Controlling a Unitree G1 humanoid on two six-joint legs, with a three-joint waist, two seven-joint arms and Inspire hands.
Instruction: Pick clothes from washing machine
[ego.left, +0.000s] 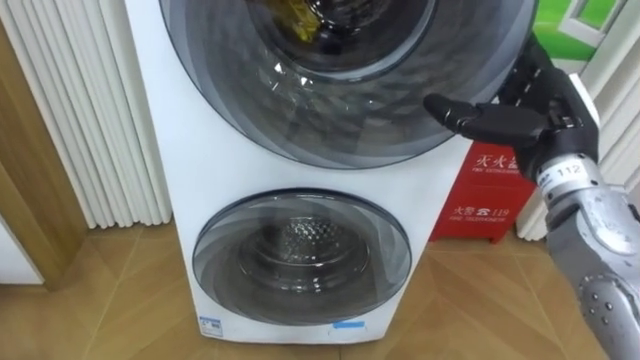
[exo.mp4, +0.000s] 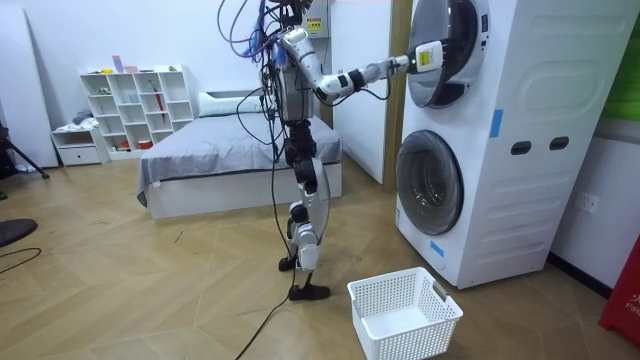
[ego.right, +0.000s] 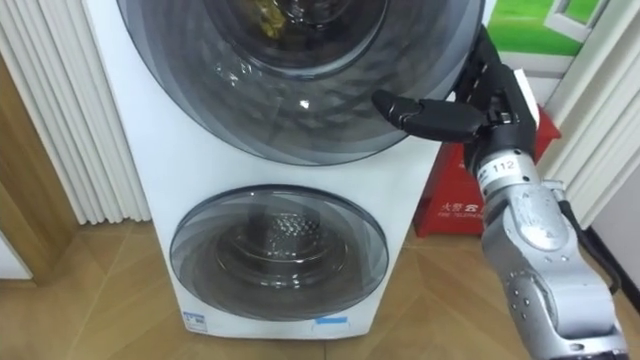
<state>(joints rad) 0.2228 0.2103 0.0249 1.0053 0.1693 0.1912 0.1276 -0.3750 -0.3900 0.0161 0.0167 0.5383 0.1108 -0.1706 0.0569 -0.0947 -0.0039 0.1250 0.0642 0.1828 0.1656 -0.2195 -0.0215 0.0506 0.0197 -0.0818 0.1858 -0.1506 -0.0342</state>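
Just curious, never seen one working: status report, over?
Right robot hand at rim of upper door. Yellow clothes behind its glass. Door in the way.

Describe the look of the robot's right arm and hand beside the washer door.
The right hand is black and glossy, with a white band bearing dark print at the wrist. Behind it the forearm is a rounded silver-grey metal shell dotted with small round recesses.

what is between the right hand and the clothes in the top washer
The upper glass door lies across the opening, and a yellow cloth shows through it. The right hand is at the door's right edge, outside the glass. The door probably has to swing open first.
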